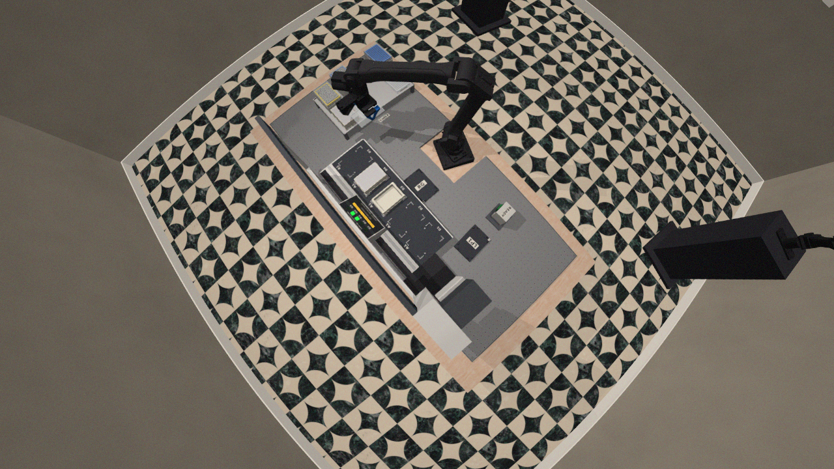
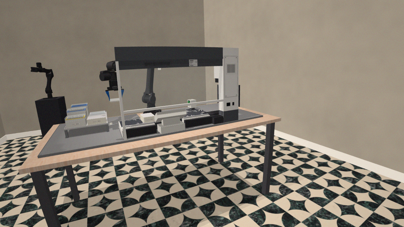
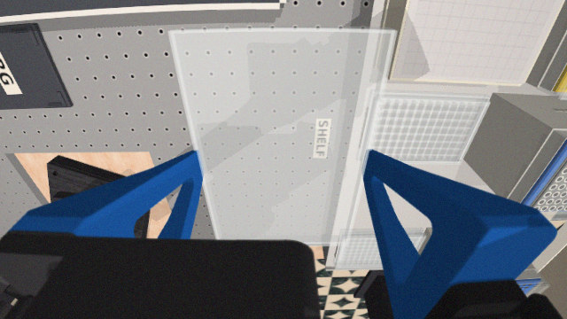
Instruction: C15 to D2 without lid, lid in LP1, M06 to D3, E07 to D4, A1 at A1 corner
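Wrist view, gripper (image 3: 283, 159): blue fingers pinching the clear lid (image 3: 275, 133) by its long edges, held level in the air.
Lid position: above the perforated deck beside the SHELF label (image 3: 322, 138).
Beyond the lid: an uncovered well plate (image 3: 425, 128) on the shelf, just right.
Far left: RG nest (image 3: 31, 75).
Exterior view: lid (image 2: 114, 99) hangs above table (image 2: 169, 139).

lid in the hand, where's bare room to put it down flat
The hand grips the clear lid. Lid park LP1 shows nothing on it, and neither does nest RG. Crowded: the SHELF, packed with racks and plates.
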`<state>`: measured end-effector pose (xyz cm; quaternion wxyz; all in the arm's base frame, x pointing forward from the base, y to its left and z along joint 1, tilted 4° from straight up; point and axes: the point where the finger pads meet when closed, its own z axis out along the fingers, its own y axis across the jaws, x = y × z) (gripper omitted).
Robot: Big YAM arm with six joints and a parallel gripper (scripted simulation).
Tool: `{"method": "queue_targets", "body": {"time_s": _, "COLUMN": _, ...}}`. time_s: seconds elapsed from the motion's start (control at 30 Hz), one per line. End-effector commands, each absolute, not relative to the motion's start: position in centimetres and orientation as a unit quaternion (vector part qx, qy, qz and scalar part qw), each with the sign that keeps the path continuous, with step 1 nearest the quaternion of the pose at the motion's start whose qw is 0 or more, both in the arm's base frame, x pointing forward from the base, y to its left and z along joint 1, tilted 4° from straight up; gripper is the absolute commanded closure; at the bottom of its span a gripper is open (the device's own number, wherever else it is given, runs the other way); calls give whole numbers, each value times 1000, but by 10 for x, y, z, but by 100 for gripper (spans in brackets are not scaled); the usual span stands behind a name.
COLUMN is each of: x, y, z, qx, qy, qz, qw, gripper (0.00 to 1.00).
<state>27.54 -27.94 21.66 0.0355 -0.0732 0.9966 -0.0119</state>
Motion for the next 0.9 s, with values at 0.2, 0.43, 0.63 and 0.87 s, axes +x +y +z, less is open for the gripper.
{"method": "queue_targets", "body": {"time_s": 0.2, "x": 282, "y": -287, "z": 235, "qx": -104, "qy": 993, "qz": -32, "qw": 50, "gripper": 100}}
{"method": "queue_targets", "body": {"time_s": 0.43, "x": 275, "y": -266, "z": 229, "qx": -104, "qy": 993, "qz": -24, "qw": 45, "gripper": 100}}
{"method": "queue_targets", "body": {"time_s": 0.63, "x": 269, "y": -236, "z": 227, "qx": -104, "qy": 993, "qz": -21, "qw": 42, "gripper": 100}}
{"method": "queue_targets", "body": {"time_s": 0.87, "x": 265, "y": -211, "z": 225, "qx": -104, "qy": 993, "qz": -21, "qw": 43, "gripper": 100}}
